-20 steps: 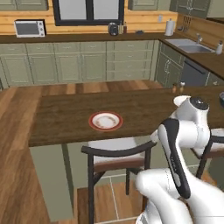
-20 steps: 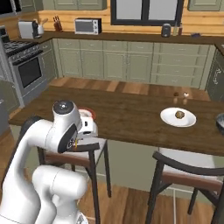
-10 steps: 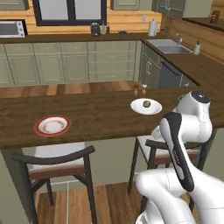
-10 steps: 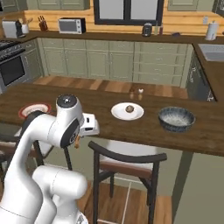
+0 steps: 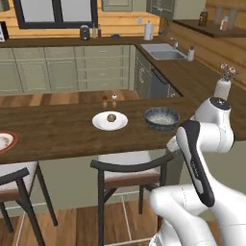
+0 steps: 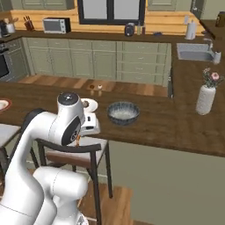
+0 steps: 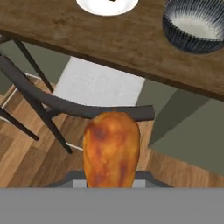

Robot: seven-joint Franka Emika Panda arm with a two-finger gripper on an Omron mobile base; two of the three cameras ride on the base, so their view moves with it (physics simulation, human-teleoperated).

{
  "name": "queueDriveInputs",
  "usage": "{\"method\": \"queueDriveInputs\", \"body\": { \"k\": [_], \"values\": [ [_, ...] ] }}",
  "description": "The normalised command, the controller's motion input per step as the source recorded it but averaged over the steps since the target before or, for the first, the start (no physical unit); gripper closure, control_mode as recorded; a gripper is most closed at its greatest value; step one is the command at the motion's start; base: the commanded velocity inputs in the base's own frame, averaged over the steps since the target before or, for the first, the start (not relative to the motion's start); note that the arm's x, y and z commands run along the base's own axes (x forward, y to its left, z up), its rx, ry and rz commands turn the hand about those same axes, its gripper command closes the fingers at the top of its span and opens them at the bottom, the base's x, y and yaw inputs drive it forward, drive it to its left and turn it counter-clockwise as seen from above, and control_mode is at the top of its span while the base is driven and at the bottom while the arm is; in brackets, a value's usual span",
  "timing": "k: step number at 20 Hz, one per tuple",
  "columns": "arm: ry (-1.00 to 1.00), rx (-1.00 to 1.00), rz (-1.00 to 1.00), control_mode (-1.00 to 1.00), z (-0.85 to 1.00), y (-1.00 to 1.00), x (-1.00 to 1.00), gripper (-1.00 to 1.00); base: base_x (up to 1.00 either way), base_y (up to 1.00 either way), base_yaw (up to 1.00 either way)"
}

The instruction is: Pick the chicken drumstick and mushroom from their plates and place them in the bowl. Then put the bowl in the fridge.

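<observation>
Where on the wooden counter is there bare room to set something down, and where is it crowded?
Bare wood lies between the red-rimmed plate and the white plate, and between the bowl and the vase. It is crowded around the white plate, with the shakers behind it and the bowl beside it.

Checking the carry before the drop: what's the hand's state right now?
Hand: closed on the chicken drumstick.

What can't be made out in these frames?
- Gripper fingers: hand view, covered by the chicken drumstick.
- Drumstick's bone end: hand view, cut off at the bottom.
- Red-rimmed plate: left base view, cropped by the edge.
- Shakers: left base view, too small to tell apart.
</observation>
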Motion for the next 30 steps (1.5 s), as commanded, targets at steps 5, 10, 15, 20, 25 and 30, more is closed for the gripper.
{"method": "queueDriveInputs", "body": {
  "k": [5,10,15,20,25,30],
  "values": [
    [0.00,0.00,0.00,1.00,0.00,0.00,0.00,1.00,0.26,-1.00,0.05],
    [0.00,0.00,0.00,1.00,0.00,0.00,0.00,1.00,0.67,-0.93,0.11],
    [0.00,0.00,0.00,1.00,0.00,0.00,0.00,1.00,0.90,0.10,0.14],
    [0.00,0.00,0.00,1.00,0.00,0.00,0.00,1.00,0.89,-0.01,0.45],
    [0.00,0.00,0.00,1.00,0.00,0.00,0.00,1.00,0.76,-0.08,0.78],
    [0.00,0.00,0.00,1.00,0.00,0.00,0.00,1.00,0.69,-0.18,0.34]
  ]
}}
